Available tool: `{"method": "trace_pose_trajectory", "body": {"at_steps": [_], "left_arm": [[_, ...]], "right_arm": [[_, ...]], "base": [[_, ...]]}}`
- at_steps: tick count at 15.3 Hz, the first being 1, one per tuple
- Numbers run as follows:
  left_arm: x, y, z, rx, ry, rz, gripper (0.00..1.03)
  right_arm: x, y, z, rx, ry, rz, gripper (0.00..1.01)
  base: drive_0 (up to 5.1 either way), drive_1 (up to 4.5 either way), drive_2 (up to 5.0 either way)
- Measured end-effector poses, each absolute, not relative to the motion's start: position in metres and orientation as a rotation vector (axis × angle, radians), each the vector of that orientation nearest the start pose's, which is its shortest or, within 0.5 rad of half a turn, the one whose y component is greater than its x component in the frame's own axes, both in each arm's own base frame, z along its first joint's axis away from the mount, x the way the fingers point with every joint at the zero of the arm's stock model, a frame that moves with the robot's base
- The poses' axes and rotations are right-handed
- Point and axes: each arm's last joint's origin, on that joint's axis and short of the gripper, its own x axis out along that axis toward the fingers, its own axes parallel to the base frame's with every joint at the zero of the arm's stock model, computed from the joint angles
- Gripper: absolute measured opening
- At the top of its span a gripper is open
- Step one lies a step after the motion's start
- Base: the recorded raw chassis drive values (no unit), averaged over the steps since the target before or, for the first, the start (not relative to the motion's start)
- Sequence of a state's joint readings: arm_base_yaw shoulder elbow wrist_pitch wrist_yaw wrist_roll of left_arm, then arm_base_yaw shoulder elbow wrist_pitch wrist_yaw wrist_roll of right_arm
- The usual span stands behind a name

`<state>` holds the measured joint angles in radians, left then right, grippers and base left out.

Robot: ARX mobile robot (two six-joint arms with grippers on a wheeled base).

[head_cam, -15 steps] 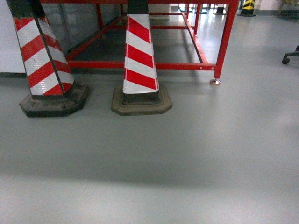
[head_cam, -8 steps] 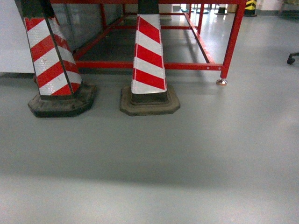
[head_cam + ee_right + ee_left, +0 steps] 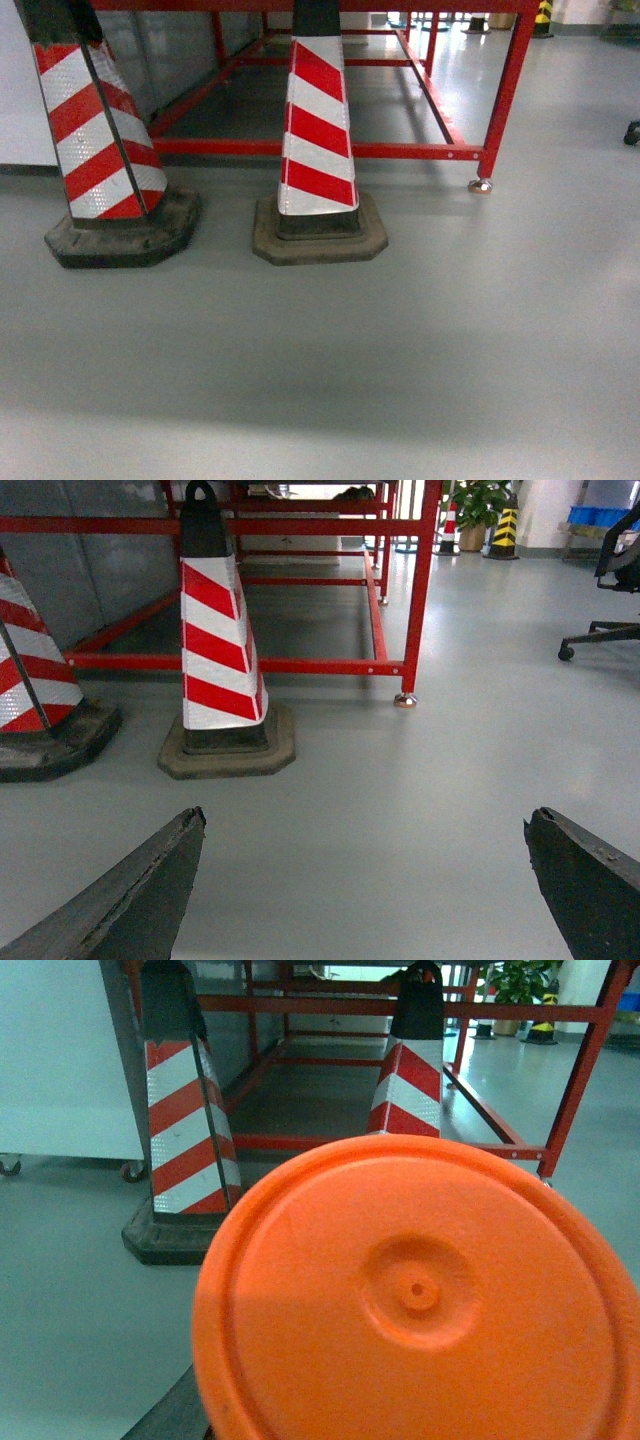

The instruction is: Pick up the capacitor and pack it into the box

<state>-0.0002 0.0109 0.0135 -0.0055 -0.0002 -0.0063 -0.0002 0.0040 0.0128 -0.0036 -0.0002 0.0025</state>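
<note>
Two red-and-white striped cones [image 3: 318, 150] [image 3: 95, 140] stand on the grey floor [image 3: 400, 340] ahead of me, in front of a red steel frame [image 3: 500, 90]. My right hand [image 3: 365, 880] is open: its two dark fingertips [image 3: 130, 890] sit wide apart, with bare floor between them, the nearer cone beyond its left fingertip. My left hand is closed on the capacitor; its orange disc [image 3: 420, 1300] fills that wrist view. No box appears in any view.
</note>
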Motion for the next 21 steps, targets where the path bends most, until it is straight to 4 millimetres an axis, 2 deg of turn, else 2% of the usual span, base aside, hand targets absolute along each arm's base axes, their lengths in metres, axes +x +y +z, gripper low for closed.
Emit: {"method": "trace_pose_trajectory", "body": {"at_steps": [21], "left_arm": [[0.0976, 0.0, 0.1667, 0.0, 0.004, -0.001, 0.44]], "right_arm": [[0.0972, 0.0, 0.1669, 0.002, -0.002, 0.0, 0.98]], "base": [[0.0, 4.01, -4.1]]}}
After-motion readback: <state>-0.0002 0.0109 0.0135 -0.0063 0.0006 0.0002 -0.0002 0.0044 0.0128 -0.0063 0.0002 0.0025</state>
